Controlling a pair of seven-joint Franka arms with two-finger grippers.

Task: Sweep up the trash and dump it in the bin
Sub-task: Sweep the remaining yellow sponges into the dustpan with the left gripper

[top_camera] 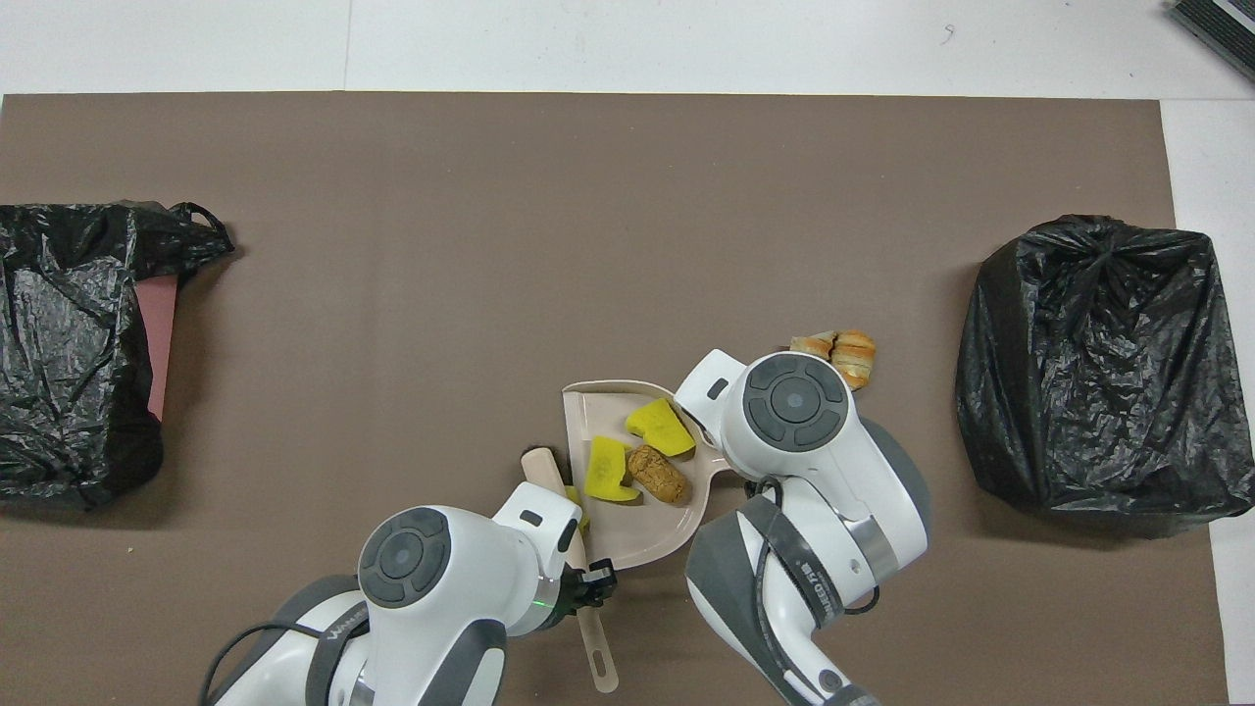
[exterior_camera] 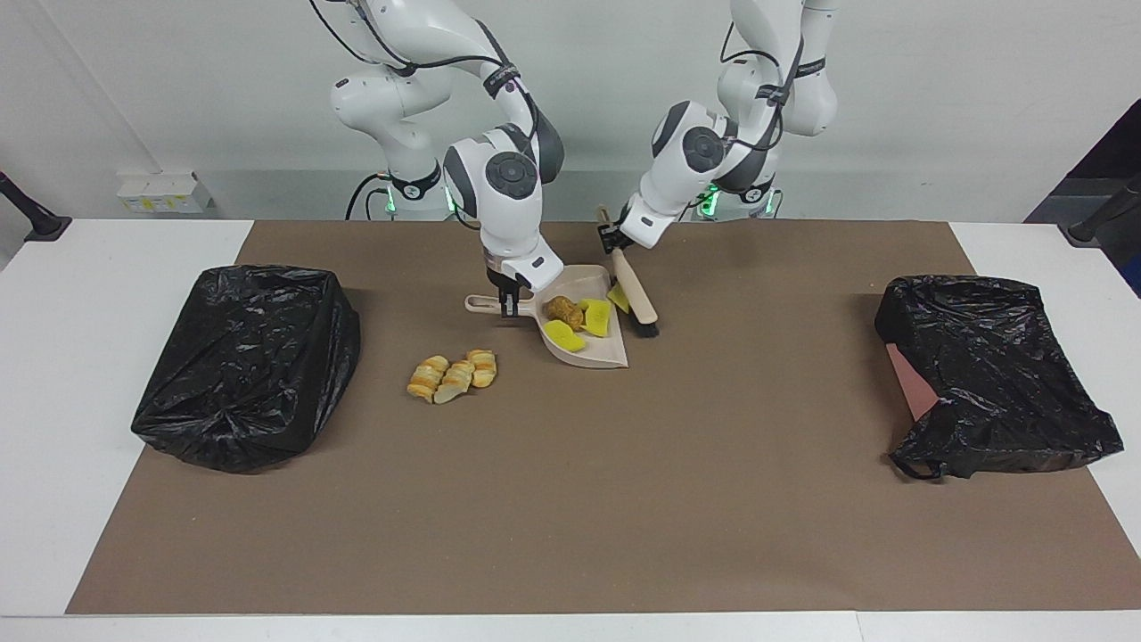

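Facing view: The right gripper is clamped shut on the handle of a beige plastic dustpan. The handle's free end sticks out past the gripper toward the right arm's end of the table, and the pan's wide mouth opens toward the left arm's side. In the pan, just beside this gripper, lie a rough brown potato-like lump and two yellow sponge chunks, spongy and blocky. The left gripper is closed on the handle of a brush, a pale wooden stick with dark bristles. The brush's long axis slants down from the gripper, with the bristle end low at the dustpan's edge. A third yellow sponge chunk is wedged between the brush and the pan rim. Three golden-brown striped bread pieces lie in a short row on the brown mat, below the right gripper and farther from the robots. A crumpled black bag sits well apart toward the right arm's end, and another black bag toward the left arm's end.

Overhead view: The right arm covers its gripper. The dustpan lies just beside it, holding the lump and the sponges. The brush runs lengthwise under the left gripper, its handle tip pointing toward the robots. The bread peeks out past the right arm's wrist.
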